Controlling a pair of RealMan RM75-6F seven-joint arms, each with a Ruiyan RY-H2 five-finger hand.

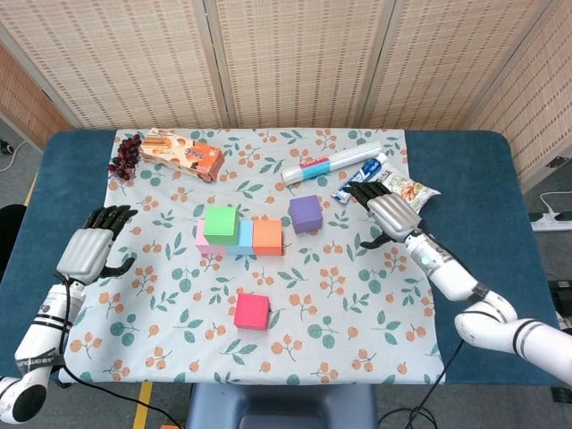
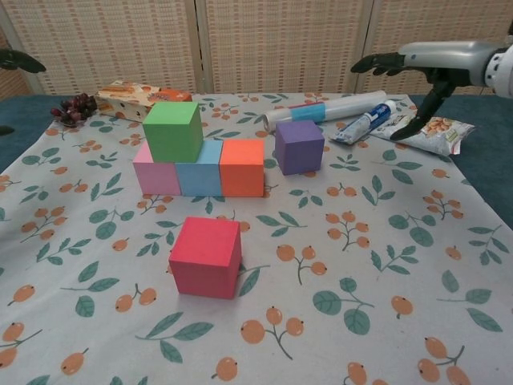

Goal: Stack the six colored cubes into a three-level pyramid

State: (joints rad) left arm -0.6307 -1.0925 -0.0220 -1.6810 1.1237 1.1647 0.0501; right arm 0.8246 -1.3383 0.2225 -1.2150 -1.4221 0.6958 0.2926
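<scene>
A pink cube (image 2: 155, 176), a light blue cube (image 2: 199, 178) and an orange cube (image 2: 242, 167) stand in a row on the cloth. On top, over the pink and blue ones, sits a green cube (image 1: 220, 224) (image 2: 173, 130). A purple cube (image 1: 306, 214) (image 2: 299, 146) stands alone to the right of the row. A magenta cube (image 1: 252, 310) (image 2: 206, 256) lies in front. My left hand (image 1: 89, 251) hovers open at the cloth's left edge. My right hand (image 1: 389, 214) (image 2: 417, 66) hangs open, right of the purple cube.
Along the back lie a snack box (image 1: 183, 153), dark grapes (image 1: 125, 157), a rolled tube (image 1: 331, 161), toothpaste (image 1: 359, 178) and a snack bag (image 1: 404, 190). The flowered cloth (image 1: 357, 295) covers a blue table (image 1: 483, 214).
</scene>
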